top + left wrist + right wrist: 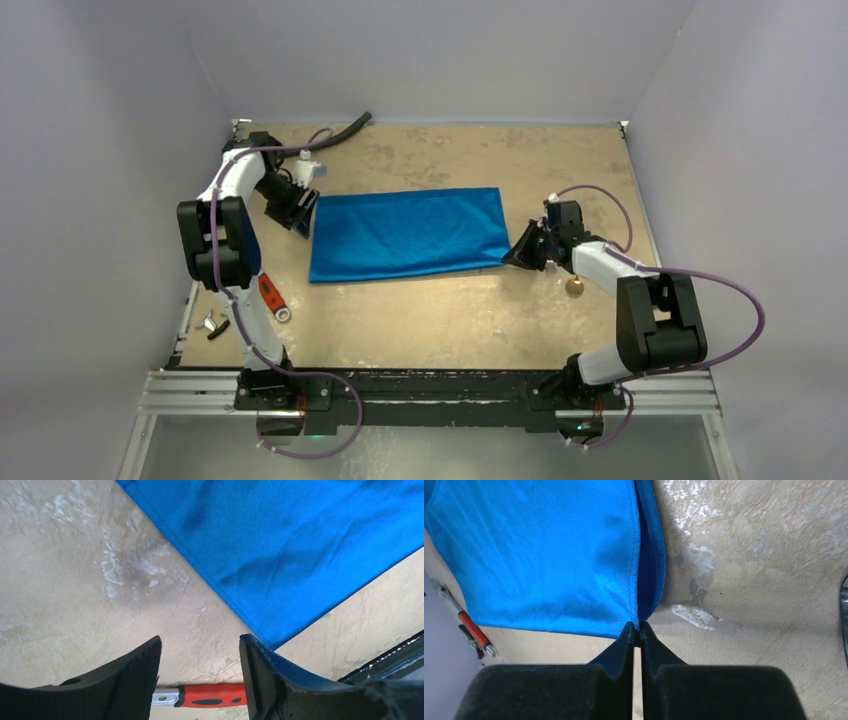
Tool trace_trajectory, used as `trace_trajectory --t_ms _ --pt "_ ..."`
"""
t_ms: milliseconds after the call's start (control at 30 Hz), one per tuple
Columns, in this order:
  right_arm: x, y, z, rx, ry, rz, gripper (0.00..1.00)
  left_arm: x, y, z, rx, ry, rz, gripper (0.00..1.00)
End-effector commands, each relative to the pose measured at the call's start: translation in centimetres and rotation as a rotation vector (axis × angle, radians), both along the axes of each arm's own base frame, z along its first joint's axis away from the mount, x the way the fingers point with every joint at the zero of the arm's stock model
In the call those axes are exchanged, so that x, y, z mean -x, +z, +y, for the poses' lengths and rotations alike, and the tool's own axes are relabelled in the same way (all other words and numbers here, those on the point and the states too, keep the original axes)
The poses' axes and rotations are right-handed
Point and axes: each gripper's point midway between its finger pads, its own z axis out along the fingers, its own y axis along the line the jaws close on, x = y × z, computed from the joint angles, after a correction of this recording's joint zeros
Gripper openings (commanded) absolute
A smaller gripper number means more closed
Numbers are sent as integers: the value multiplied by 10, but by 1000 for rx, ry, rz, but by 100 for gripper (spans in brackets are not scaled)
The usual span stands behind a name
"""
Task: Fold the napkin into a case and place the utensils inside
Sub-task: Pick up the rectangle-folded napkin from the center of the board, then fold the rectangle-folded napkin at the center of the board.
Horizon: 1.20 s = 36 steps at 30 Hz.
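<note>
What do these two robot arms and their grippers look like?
The left arm and right arm are white tubes joined by boxy black housings, each trailed by a looping purple cable. The left gripper and right gripper each have two black wedge-shaped fingers.

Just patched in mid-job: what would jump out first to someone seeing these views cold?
The blue napkin lies flat mid-table, by far the brightest thing. The right gripper is shut on its near right corner, while the left gripper stands open by its left edge. A red-handled wrench lies beside the left arm.
</note>
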Motion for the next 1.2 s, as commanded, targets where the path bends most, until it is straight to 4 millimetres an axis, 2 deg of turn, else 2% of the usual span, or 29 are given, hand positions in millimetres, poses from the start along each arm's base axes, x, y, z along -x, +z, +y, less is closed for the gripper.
trace_trajectory --t_ms 0,167,467,700,867,1000,1167 --pt "-15 15 -8 42 -24 -42 2 14 4 1 -28 -17 27 58" --pt "-27 30 -7 37 -35 -90 0 22 -6 -6 5 -13 25 56" --pt "-37 48 -9 58 -18 -133 0 29 -35 -14 39 36 11 41" --pt "-29 40 -7 48 -7 -99 0 26 -36 -26 86 41 0 37" --pt "-30 36 -13 80 -36 -96 0 24 -43 -41 65 22 -15 36" --pt "-31 36 -21 99 -65 -98 0 23 -49 -51 40 8 -22 35" --pt "-31 35 -38 119 -110 -98 0 23 -49 -52 41 13 -21 33"
